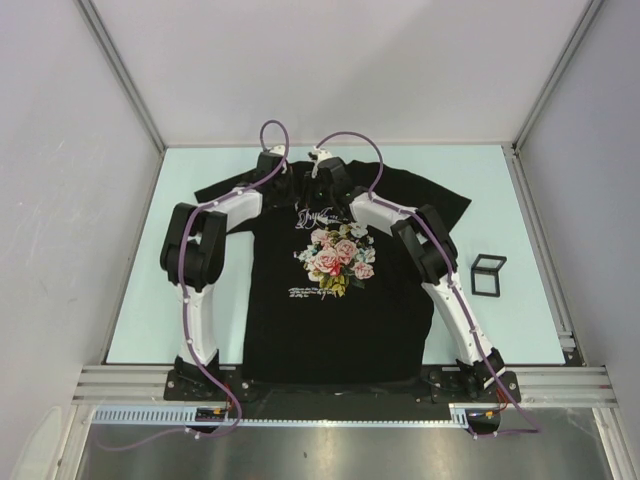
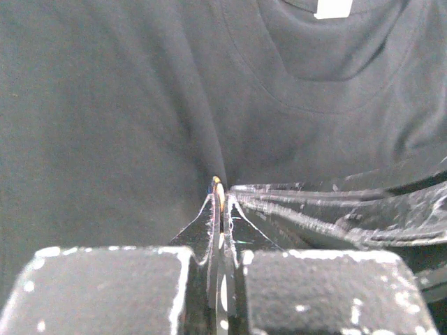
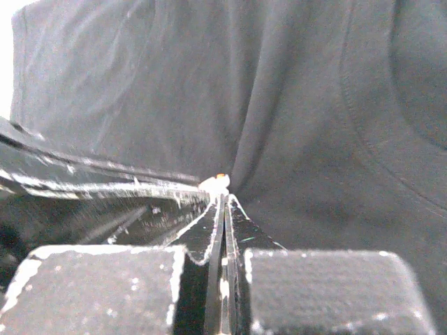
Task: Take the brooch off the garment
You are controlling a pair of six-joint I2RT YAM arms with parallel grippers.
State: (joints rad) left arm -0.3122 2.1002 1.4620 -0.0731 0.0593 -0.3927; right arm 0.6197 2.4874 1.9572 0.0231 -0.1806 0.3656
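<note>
From above, the garment [image 1: 330,310] lies flat on the worktop [image 1: 140,290], with its collar at 12 o'clock. The left gripper [image 1: 292,188] and the right gripper [image 1: 314,188] meet at the collar, tip to tip. White curly writing [image 1: 312,215] sits over the roses [image 1: 340,255], but it is too small to read. A black frame [image 1: 488,273] stands well apart at 3 o'clock.

From the left wrist, the left gripper [image 2: 219,199] has its jaws shut tight. A thin gold bit, likely the brooch [image 2: 217,184], shows right at the tips, at 12 o'clock. A white neck tag [image 2: 334,7] shows no words.

From the right wrist, the right gripper [image 3: 223,202] also has its jaws shut tight. The brooch [image 3: 216,183] is small and white with an orange dot, and it touches the tips at 12 o'clock. Cloth folds [image 3: 244,132] run to that spot. Both arms are equally near. I cannot tell which way the brooch is longest, or which jaws truly hold it.
</note>
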